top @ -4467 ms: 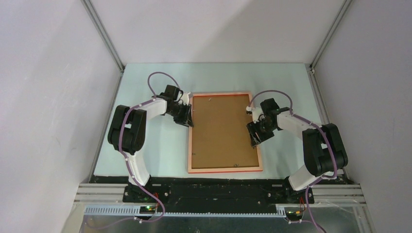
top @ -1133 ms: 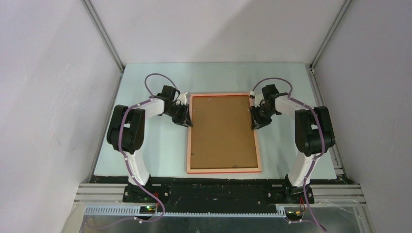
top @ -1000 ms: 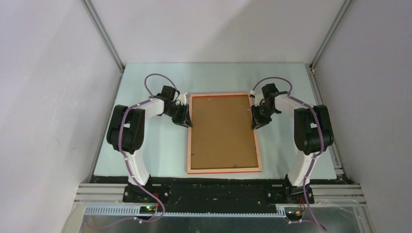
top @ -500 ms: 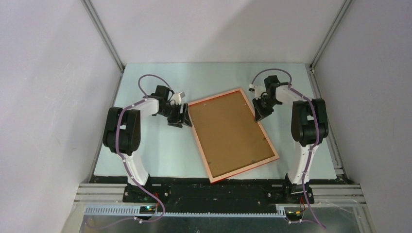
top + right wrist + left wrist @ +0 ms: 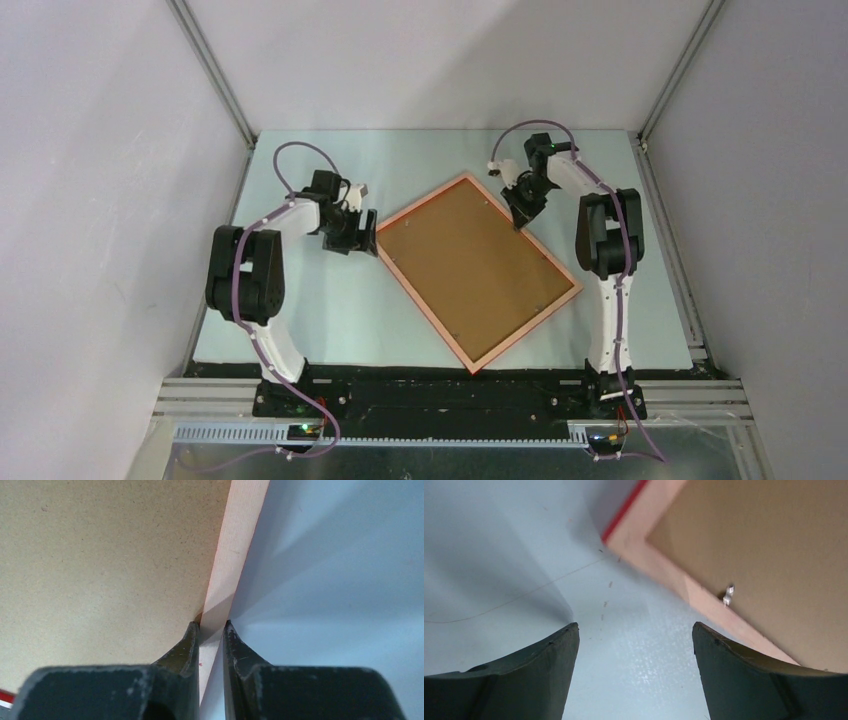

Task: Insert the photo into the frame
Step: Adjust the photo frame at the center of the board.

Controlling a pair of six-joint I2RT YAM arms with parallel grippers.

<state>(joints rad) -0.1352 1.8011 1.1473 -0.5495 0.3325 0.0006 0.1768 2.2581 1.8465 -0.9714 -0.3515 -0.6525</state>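
The frame (image 5: 424, 298) lay face down and skewed at the centre of the surface (image 5: 300, 310), with the brown backing board (image 5: 478, 265) uppermost. The photo was not visible. The right fingers (image 5: 187, 645) were clenched on the frame's far-right rail. The left fingers (image 5: 539, 665) stood released, just beside its left corner. The step was probably turning the frame: pivot slowly, hold the rail firmly, keep the frame flat.

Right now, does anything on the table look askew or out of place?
Yes. The frame lies back up, turned diagonally to the table's edges, its brown backing board showing. The right fingers pinch its rail; the left fingers stand open beside its corner, touching nothing. No photo is visible.
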